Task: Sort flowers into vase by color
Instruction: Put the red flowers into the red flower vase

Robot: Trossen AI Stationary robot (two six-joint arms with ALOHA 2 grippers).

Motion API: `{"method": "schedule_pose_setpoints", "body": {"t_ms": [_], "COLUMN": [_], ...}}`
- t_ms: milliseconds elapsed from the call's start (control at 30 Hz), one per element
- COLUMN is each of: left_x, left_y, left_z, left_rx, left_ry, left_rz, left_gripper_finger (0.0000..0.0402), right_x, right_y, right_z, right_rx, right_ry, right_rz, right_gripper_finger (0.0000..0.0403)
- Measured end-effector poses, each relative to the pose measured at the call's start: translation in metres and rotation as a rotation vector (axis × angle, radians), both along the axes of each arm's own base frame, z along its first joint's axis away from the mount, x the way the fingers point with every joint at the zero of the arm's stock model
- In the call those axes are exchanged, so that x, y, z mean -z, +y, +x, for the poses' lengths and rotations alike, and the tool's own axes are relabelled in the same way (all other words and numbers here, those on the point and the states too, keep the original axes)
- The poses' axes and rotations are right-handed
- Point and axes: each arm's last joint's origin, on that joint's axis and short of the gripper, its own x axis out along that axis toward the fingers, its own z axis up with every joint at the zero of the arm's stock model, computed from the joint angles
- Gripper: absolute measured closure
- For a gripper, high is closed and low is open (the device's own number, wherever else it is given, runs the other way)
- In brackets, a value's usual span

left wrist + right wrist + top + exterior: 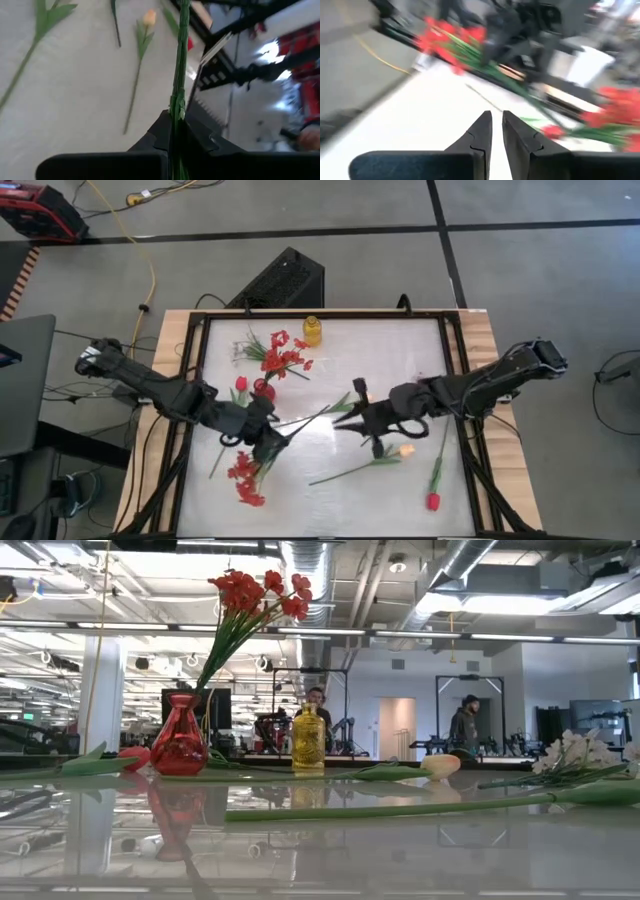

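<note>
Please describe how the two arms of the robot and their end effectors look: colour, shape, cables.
Both arms, left arm and right arm, are black and built of jointed segments with rounded housings at the joints. Each ends in an end effector, left and right, with two matte black, wedge-shaped fingers tapering to narrow tips. Thin dark cables trail off beside the left arm's base. No markings are visible.

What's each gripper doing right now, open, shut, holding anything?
Left gripper: shut on a green flower stem.
Right gripper: nearly shut, holding nothing, over the table's middle.
</note>
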Motion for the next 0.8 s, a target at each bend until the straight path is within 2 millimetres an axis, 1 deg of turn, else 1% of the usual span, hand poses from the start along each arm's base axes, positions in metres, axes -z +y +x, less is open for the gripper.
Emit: {"method": "schedule_pose_setpoints", "body": {"t_ms": [67,133,300,400,500,633,800], "left_x": [-0.002,-0.001,0.006,0.008,0.010,0.012,0.011], "left_y": [0.003,0.007,0.014,0.014,0.014,0.014,0.013], "left_z": [0.003,0.006,0.013,0.018,0.020,0.022,0.023], "left_rx": [-0.026,-0.069,-0.146,-0.147,-0.135,-0.130,-0.115], "left_ry": [-0.018,-0.011,0.029,0.035,0.049,0.059,0.058], "left_rz": [-0.031,-0.045,-0.106,-0.132,-0.146,-0.174,-0.190], "left_gripper_finger": [0.0391,0.0391,0.0391,0.0391,0.0391,0.0391,0.0391], "right_x": [-0.008,-0.011,-0.013,-0.006,0.003,-0.001,0.000], "right_y": [0.006,0.013,0.031,0.036,0.036,0.030,0.024], "right_z": [0.003,0.007,0.019,0.030,0.041,0.048,0.050], "right_rx": [0.045,0.070,0.125,0.171,0.178,0.211,0.213], "right_ry": [-0.002,0.025,0.070,0.111,0.159,0.174,0.216], "right_rz": [-0.094,-0.194,-0.388,-0.476,-0.512,-0.523,-0.539], "right_gripper_finger": [0.0321,0.0308,0.0253,0.0216,0.0190,0.0182,0.0191]}}
